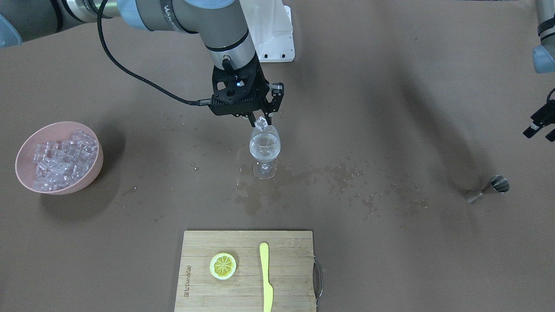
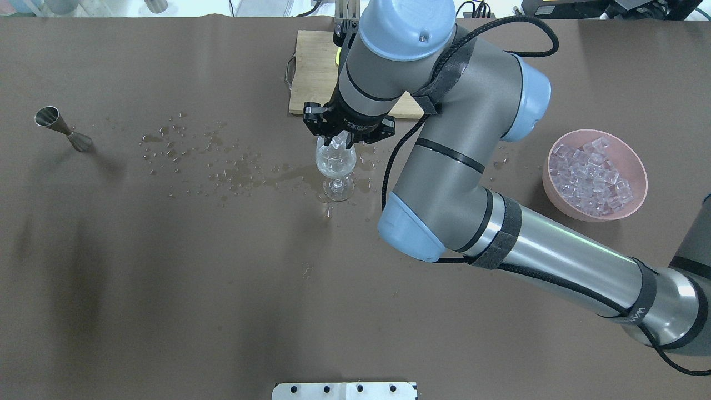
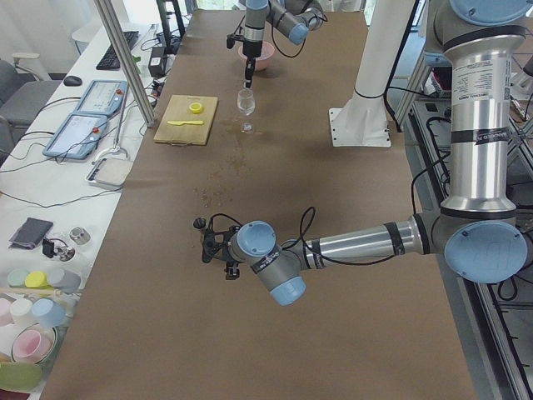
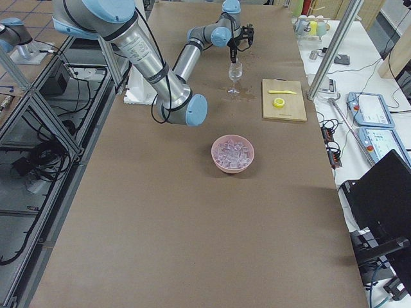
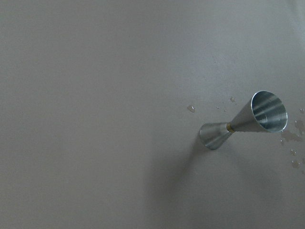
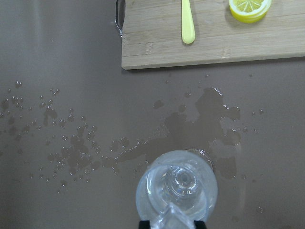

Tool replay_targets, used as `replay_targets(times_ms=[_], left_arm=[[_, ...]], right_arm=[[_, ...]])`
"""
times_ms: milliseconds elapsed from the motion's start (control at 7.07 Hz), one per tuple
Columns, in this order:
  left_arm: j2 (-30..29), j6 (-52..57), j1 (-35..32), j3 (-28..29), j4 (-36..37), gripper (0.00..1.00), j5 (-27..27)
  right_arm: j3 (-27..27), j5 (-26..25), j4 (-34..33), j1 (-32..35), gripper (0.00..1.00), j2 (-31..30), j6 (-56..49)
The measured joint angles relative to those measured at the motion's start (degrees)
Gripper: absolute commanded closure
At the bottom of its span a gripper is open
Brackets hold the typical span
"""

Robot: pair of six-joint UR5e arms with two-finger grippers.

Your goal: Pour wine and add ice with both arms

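A stemmed glass (image 1: 265,149) stands mid-table and holds a little clear wine (image 1: 264,144). It also shows in the overhead view (image 2: 335,164) and in the right wrist view (image 6: 177,187). My right gripper (image 1: 261,119) hangs just above the glass's rim, shut on one clear ice cube (image 1: 261,125), which also shows in the right wrist view (image 6: 174,215). Many more ice cubes (image 1: 63,158) fill a pink bowl (image 1: 26,149). My left gripper (image 1: 539,125) is above a steel jigger (image 5: 245,119). The gripper is open.
Spilled liquid (image 1: 260,195) and droplets lie around the glass and toward the jigger (image 1: 488,190). A bamboo cutting board (image 1: 286,268) bears a lemon slice (image 1: 223,265) and a yellow knife (image 1: 266,277). The white base block (image 1: 273,30) stands behind the glass.
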Motion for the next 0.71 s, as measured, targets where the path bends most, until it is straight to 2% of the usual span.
replay_targets(times_ms=[141,283,424,707], left_arm=[[-0.02,0.0,0.0,-0.01,-0.04,0.02,0.0],[-0.04,0.0,0.0,0.0,-0.06,0.02,0.02],[-0.04,0.0,0.0,0.05,-0.04,0.02,0.05],[-0.05,0.0,0.0,0.13,-0.03,0.02,0.07]], right_arm=[[-0.33,-0.04,0.04,-0.02,0.77,0.08,0.05],[-0.75,-0.1,0.14,-0.07,0.12,0.15,0.09],[-1.0,-0.15,0.21,-0.13,0.0,0.15,0.43],[-1.16,-0.19,0.26,-0.17,0.0,0.23,1.93]])
